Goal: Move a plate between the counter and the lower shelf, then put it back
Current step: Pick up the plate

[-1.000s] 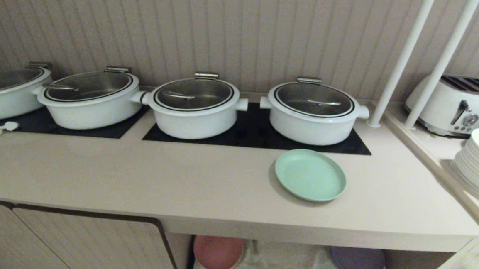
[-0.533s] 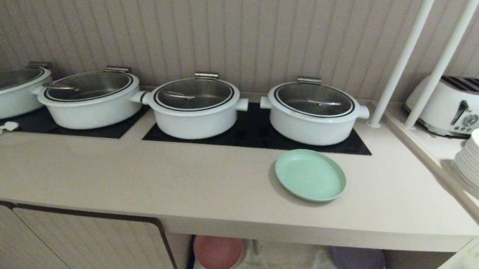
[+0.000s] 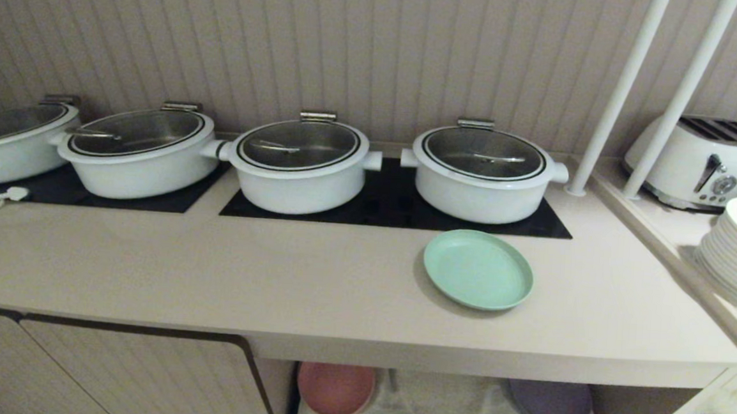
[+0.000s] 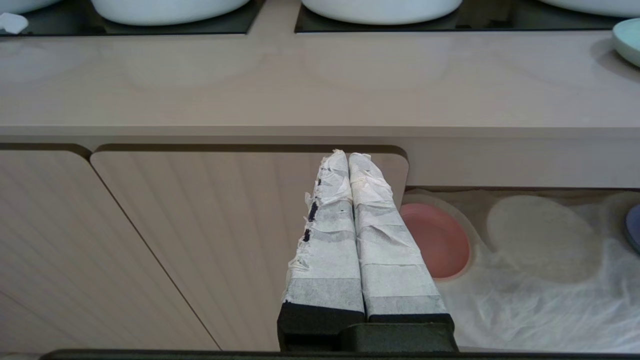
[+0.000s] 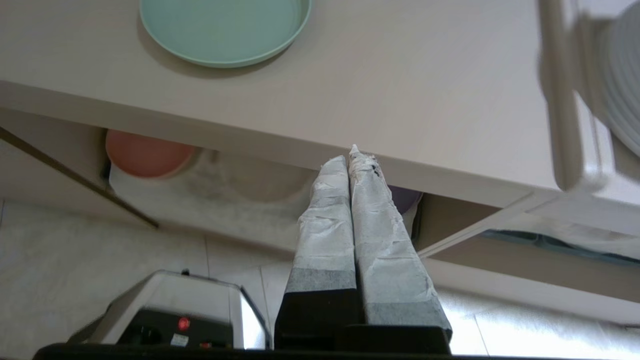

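Here, the opening reach: the plate [image 5: 223, 27] lies flat on the counter [image 5: 400, 100], well ahead of my right gripper [image 5: 350, 157] and off to one side of its line, untouched. My right fingers [image 5: 327, 220] are pressed together and hold nothing; their tips are still short of the counter's front edge, lower than the worktop surface, pointing forward under it toward the lower shelf [image 5: 165, 210]. To do this step well, I judge that I should lift the tips above the worktop, spread the fingers before arriving, and come in low at the plate's near rim, since the rim is shallow and the plate may slide if nudged. Beyond my right tips in the recess I see a pink plate [image 5: 145, 152] and a sliver of a purple plate [image 5: 405, 197]. My left gripper [image 4: 348, 156] is likewise closed and empty, held level before a cabinet door [image 4: 210, 240], beside the shelf's white cloth [image 4: 525, 300].
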Motion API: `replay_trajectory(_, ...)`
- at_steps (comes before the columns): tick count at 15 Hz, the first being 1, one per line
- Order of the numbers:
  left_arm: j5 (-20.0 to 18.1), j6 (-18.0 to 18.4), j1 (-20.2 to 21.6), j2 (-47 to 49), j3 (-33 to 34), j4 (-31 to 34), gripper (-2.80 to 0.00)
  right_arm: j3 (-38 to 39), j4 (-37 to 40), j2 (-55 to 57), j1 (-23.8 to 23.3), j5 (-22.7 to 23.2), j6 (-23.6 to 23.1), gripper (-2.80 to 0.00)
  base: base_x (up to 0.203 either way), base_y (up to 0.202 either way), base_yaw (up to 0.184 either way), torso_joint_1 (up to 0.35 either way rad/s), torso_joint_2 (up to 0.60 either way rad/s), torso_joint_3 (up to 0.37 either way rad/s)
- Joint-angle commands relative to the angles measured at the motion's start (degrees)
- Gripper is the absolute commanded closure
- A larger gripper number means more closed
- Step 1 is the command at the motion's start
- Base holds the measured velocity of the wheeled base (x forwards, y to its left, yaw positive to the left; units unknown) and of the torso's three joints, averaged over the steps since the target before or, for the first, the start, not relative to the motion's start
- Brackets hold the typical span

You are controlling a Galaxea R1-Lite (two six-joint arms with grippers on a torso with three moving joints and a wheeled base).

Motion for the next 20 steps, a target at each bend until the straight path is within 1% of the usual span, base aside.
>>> replay_trajectory(1, 0.0, 0.0, 0.0, 0.0, 0.0, 0.0, 0.00, -3.7, 0.1, 11.2, 0.3, 0.0, -0.2, 0.00, 0.000, 0.000, 0.000, 0.000, 0.00, 0.000)
replay_trajectory(5, 0.0, 0.0, 0.0, 0.0, 0.0, -0.1, 0.00, -16.9, 0.5, 25.1, 2.2, 0.1, -0.5, 0.00, 0.000, 0.000, 0.000, 0.000, 0.00, 0.000)
replay_trajectory(7, 0.0, 0.0, 0.0, 0.0, 0.0, 0.0, 0.00, -24.7, 2.0, 31.8, 2.9, 0.5, -0.1, 0.00, 0.000, 0.000, 0.000, 0.000, 0.00, 0.000)
replay_trajectory(8, 0.0, 0.0, 0.0, 0.0, 0.0, 0.0, 0.00, -29.3, 4.7, 34.7, 3.0, 0.6, 0.0, 0.00, 0.000, 0.000, 0.000, 0.000, 0.00, 0.000)
replay_trajectory(9, 0.0, 0.0, 0.0, 0.0, 0.0, 0.0, 0.00, -34.7, 9.7, 37.4, 3.1, 0.7, 0.1, 0.00, 0.000, 0.000, 0.000, 0.000, 0.00, 0.000)
replay_trajectory(11, 0.0, 0.0, 0.0, 0.0, 0.0, 0.0, 0.00, -45.3, 24.0, 44.0, 3.2, 1.2, 0.4, 0.00, 0.000, 0.000, 0.000, 0.000, 0.00, 0.000)
replay_trajectory(12, 0.0, 0.0, 0.0, 0.0, 0.0, 0.0, 0.00, -49.5, 29.7, 47.6, 3.2, 2.5, 1.0, 0.00, 0.000, 0.000, 0.000, 0.000, 0.00, 0.000)
replay_trajectory(14, 0.0, 0.0, 0.0, 0.0, 0.0, 0.0, 0.00, -55.4, 34.4, 53.6, 3.0, 5.2, 3.3, 0.00, 0.000, 0.000, 0.000, 0.000, 0.00, 0.000)
replay_trajectory(17, 0.0, 0.0, 0.0, 0.0, 0.0, 0.0, 0.00, -62.6, 41.7, 61.4, 3.0, 7.0, 8.5, 0.00, 0.000, 0.000, 0.000, 0.000, 0.00, 0.000)
replay_trajectory(18, 0.0, 0.0, 0.0, 0.0, 0.0, -0.1, 0.00, -65.2, 43.7, 64.1, 3.0, 8.3, 9.5, 0.00, 0.000, 0.000, 0.000, 0.000, 0.00, 0.000)
replay_trajectory(20, 0.0, 0.0, 0.0, 0.0, 0.0, 0.0, 0.00, -70.6, 45.2, 69.3, 3.0, 9.5, 10.3, 0.00, 0.000, 0.000, 0.000, 0.000, 0.00, 0.000)
